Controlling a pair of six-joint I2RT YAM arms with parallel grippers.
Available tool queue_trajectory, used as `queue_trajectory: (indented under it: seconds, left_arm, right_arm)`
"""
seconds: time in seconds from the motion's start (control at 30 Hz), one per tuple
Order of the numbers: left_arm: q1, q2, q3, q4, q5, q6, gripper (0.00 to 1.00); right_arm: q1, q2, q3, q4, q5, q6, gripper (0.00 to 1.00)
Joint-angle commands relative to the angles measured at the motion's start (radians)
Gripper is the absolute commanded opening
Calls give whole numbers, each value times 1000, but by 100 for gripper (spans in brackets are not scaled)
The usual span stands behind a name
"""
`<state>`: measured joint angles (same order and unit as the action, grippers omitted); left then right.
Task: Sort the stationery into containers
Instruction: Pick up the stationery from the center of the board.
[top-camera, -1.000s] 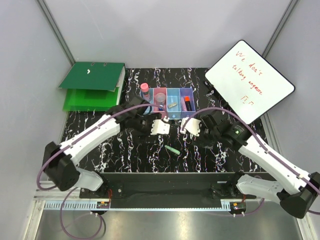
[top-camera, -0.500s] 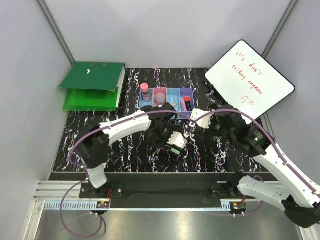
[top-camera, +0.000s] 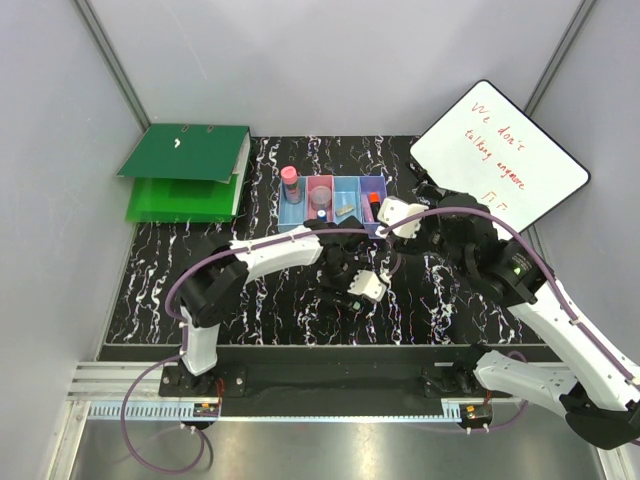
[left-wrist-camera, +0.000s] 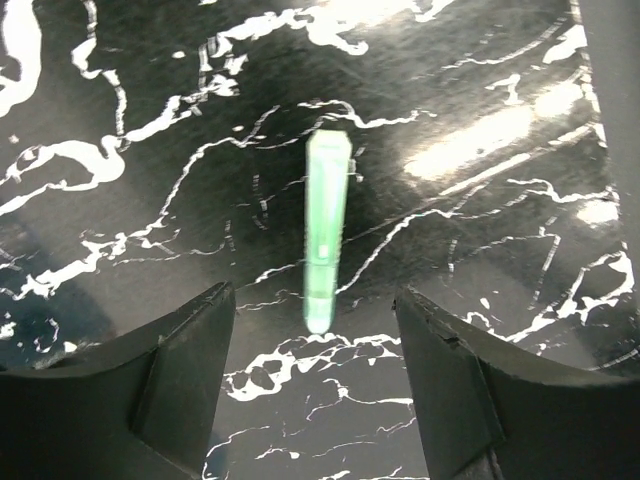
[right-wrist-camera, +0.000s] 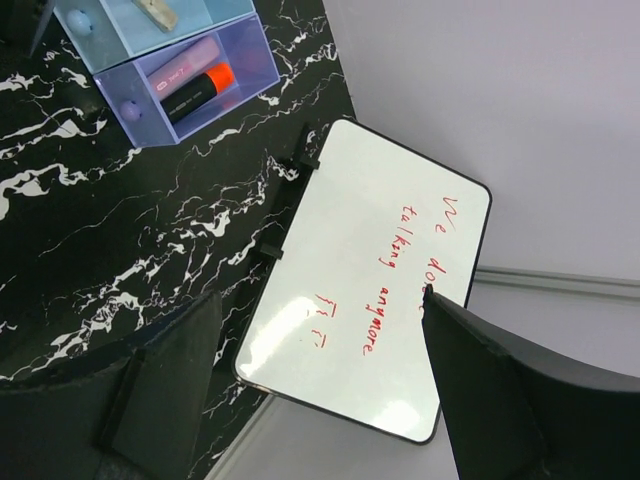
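Whiteboard (right-wrist-camera: 370, 280): we read, in red handwriting, "We don't talking anymore". Green pen (left-wrist-camera: 325, 228): flat on the marbled worktop (left-wrist-camera: 120, 90), near end between the spread, untouching fingers of the left pincer (left-wrist-camera: 312, 305). Right pincer (right-wrist-camera: 320, 295): we note it spread, empty.

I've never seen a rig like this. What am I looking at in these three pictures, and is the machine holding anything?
Two robot arms stand at a black marbled table. One picture looks down from above; the other two come from wrist cameras. The left gripper hangs open over a green pen-like stick on the table. The right gripper, open and empty, is near the whiteboard. Four joined bins hold sorted items, including an orange highlighter. Nothing is held.
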<state>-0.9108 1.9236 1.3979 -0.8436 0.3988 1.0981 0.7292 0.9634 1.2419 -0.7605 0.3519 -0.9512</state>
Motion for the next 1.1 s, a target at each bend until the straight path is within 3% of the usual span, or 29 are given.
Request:
queue_trajectory:
  seconds: [0.0, 0.27, 0.47, 0.7, 0.8, 0.87, 1.07]
  left_arm:
    - [1, -29, -39, 74, -23, -66, 69]
    - [1, -25, -89, 136, -64, -106, 65]
    - [1, 0, -82, 155, -84, -113, 55]
    - [1, 17, -73, 167, -80, -122, 36]
    - [0, 21, -69, 169, -80, -127, 20]
    - [1, 22, -69, 169, -87, -132, 0]
    - [4, -55, -56, 166, -155, -162, 0]
  right_arm:
    - [-10, -15, 50, 61, 38, -47, 88]
    - [-14, -12, 80, 82, 42, -63, 88]
    - [-17, -12, 74, 89, 44, -64, 88]
    - [-16, -9, 79, 108, 45, -80, 88]
    - [-17, -12, 74, 116, 48, -83, 88]
    - [-17, -17, 65, 121, 53, -89, 88]
    - [-24, -32, 54, 128, 70, -96, 88]
